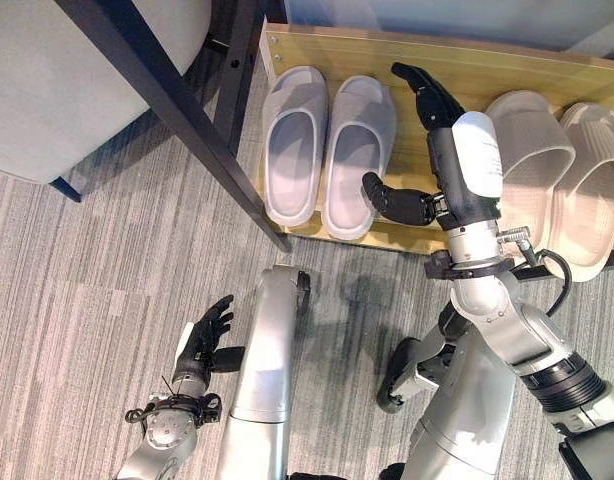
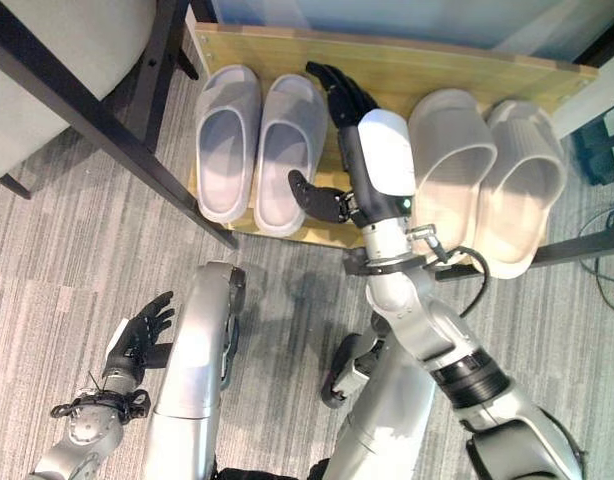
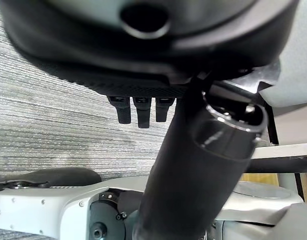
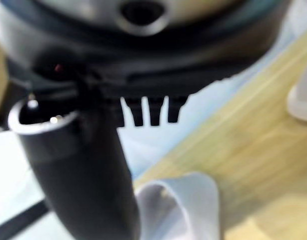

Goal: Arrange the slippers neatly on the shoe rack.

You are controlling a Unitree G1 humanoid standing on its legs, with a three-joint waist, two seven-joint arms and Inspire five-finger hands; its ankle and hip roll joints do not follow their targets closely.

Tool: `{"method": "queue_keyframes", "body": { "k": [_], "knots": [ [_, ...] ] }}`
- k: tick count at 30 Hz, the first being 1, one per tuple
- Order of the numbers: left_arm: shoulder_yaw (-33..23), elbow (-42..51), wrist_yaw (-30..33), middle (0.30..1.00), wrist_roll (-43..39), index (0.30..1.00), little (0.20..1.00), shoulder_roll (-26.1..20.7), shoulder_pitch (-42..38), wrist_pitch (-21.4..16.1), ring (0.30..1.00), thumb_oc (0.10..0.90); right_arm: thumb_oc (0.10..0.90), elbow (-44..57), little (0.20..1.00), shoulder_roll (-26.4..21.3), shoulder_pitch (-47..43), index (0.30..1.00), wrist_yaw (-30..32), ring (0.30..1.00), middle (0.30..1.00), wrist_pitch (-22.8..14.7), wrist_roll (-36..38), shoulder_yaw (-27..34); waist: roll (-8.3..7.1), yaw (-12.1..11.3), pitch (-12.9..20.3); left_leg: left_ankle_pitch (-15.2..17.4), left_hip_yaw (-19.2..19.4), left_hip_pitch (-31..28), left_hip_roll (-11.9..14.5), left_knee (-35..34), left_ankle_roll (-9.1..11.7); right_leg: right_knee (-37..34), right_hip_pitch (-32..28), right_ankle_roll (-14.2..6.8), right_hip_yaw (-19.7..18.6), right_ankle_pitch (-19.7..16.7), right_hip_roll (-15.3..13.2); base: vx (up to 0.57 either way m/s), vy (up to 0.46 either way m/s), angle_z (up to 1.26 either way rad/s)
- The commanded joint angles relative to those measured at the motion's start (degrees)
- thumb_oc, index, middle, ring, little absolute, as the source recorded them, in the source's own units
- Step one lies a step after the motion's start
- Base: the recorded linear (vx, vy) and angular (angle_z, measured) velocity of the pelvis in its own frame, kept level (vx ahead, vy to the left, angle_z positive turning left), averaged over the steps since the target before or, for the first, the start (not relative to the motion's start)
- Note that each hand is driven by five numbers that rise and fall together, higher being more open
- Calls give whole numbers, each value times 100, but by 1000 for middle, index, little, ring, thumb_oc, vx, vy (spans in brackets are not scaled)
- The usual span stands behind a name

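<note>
My left hand [image 1: 209, 335] hangs low over the carpet, fingers relaxed, holding nothing, well clear of the rack. Grey slippers [image 1: 327, 150] sit paired, toes to the back edge of the shoe rack [image 1: 457, 65], so that half looks done. My right hand [image 1: 432, 110] reaches flat over the bare middle board, fingers straight, empty. Beige slippers [image 1: 562, 170] overhang the front edge at the right end.
</note>
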State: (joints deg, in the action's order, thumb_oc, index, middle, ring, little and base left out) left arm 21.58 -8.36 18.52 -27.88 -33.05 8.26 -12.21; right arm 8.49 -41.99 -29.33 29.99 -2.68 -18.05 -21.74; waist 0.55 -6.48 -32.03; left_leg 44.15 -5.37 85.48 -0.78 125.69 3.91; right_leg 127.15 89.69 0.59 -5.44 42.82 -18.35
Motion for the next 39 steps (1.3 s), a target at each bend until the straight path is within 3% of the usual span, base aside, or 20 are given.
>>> {"method": "queue_keyframes", "body": {
  "k": [1,9,11,12,13,14,16,18,21,22,23,25,27,29,32,34,36,38,39],
  "knots": [
    [-13,449,98,900,318,900,900,137,-79,-275,900,800,800,1130,900,-212,-132,900,116,900,900,-673,135,518,-209,-56,224,84,405,447,-175,-486,-99,541,-17,424,-210,8,-16,0,0,0],
    [-255,492,135,900,555,900,900,210,-112,-360,900,800,800,1627,900,-358,616,900,3,900,900,-1069,341,1091,-245,-3,224,-35,378,447,-238,-675,-87,211,-147,409,-204,-122,17,0,0,0],
    [-360,437,188,900,580,900,900,288,-178,-417,900,800,800,1672,900,-387,715,900,52,900,900,-1134,299,1234,-262,-12,224,-161,377,447,-258,-1036,-87,-208,-262,432,-119,-195,4,-71,15,-4],
    [-470,333,279,900,659,900,900,378,-415,-465,900,800,800,1730,900,-456,621,900,141,900,900,-1193,185,1354,-289,-38,224,-408,388,447,-254,-1700,-80,-955,-428,437,60,-317,-16,-111,24,-9],
    [-467,328,279,900,660,900,900,380,-425,-467,900,800,800,1727,900,-458,617,900,142,900,900,-1194,185,1357,-276,-32,224,-429,377,447,-266,-1720,-80,-978,-439,441,79,-332,-26,-237,81,-13],
    [-616,281,389,900,719,900,900,435,-760,-560,900,800,800,1672,900,-557,353,900,266,900,900,-1217,59,1461,-305,-79,224,-846,295,447,-270,-2543,-94,-1873,-571,375,309,-539,-26,-166,72,-21],
    [-675,245,427,900,729,900,900,492,-996,-611,900,800,800,1608,900,-605,140,900,357,900,900,-1216,-39,1492,-282,-96,224,-1144,216,447,-295,-2988,-106,-2343,-647,349,496,-675,21,-210,72,-16],
    [-834,218,534,900,741,900,900,614,-1410,-739,900,800,800,1372,900,-848,-216,900,478,900,900,-1131,-313,1550,-255,-129,224,-1799,70,447,-422,-3896,-166,-3197,-694,293,906,-974,20,-270,58,-4],
    [-847,131,536,900,736,900,900,708,-1614,-783,900,800,800,1145,900,-909,-261,900,493,900,900,-1109,-393,1568,-202,-110,230,-2226,-40,447,-498,-4471,-158,-3711,-770,277,1143,-1156,-14,-147,5,13],
    [-831,81,505,900,728,900,900,748,-1625,-785,900,800,800,986,900,-908,-152,900,450,900,900,-1069,-436,1551,-210,-99,345,-2364,-77,447,-511,-4714,-154,-3954,-796,258,1205,-1275,-5,-203,-67,28],
    [-773,21,388,900,720,900,900,784,-1558,-783,900,800,800,774,900,-954,106,900,380,900,900,-1034,-608,1489,-214,-97,674,-2659,-134,363,-526,-5287,-108,-4575,-940,259,1401,-1416,21,-191,-78,28],
    [-733,-15,309,900,723,900,900,780,-1505,-793,900,800,800,655,900,-927,262,900,314,900,900,-1024,-685,1448,-203,-111,760,-2809,-169,160,-545,-5620,-90,-4903,-1158,274,1516,-1537,45,-125,-58,34],
    [-574,-124,90,900,805,900,900,709,-1383,-748,900,800,800,134,900,-949,584,900,158,900,900,-972,-882,1192,-243,-161,944,-3149,-266,-478,-495,-6458,-9,-5817,-1802,275,1705,-1772,131,-138,-91,33],
    [-519,-147,-19,900,877,900,900,664,-1299,-742,900,800,800,-62,900,-1054,748,900,129,900,900,-947,-1071,1118,-246,-193,995,-3297,-312,-732,-461,-6756,25,-6158,-2068,255,1801,-1854,144,-93,-114,20],
    [-354,-244,-323,900,1092,900,900,429,-1082,-686,900,800,800,-925,900,-1135,1236,900,-73,900,900,-899,-1413,784,-287,-310,1154,-3773,-579,-1849,-275,-8097,71,-7339,-3085,164,2165,-2081,295,-48,-151,16],
    [-297,-268,-401,900,1140,900,900,388,-1038,-665,900,800,800,-1192,900,-1036,1325,900,-118,900,900,-919,-1424,661,-290,-323,1176,-3900,-674,-2136,-215,-8445,78,-7588,-3359,128,2270,-2151,352,12,-121,5],
    [-141,-355,-633,900,1303,900,900,292,-909,-580,900,800,800,-1695,900,-771,1611,900,-340,900,900,-916,-1447,389,-327,-385,1375,-4315,-733,-2968,-82,-9468,172,-8372,-4094,-5,2609,-2365,562,52,-161,6],
    [-128,-395,-689,900,1301,900,900,266,-859,-564,900,800,800,-1879,900,-713,1661,900,-368,900,900,-933,-1462,304,-325,-416,1424,-4474,-756,-3304,-28,-9872,226,-8739,-4449,-9,2725,-2416,628,69,-157,7],
    [-111,-431,-839,900,1344,900,900,259,-804,-533,900,800,800,-2358,900,-478,1827,900,-489,900,900,-934,-1428,122,-341,-456,1587,-4742,-766,-3952,55,-10565,332,-9311,-5052,-35,2883,-2506,770,99,-200,13]
  ]
}}
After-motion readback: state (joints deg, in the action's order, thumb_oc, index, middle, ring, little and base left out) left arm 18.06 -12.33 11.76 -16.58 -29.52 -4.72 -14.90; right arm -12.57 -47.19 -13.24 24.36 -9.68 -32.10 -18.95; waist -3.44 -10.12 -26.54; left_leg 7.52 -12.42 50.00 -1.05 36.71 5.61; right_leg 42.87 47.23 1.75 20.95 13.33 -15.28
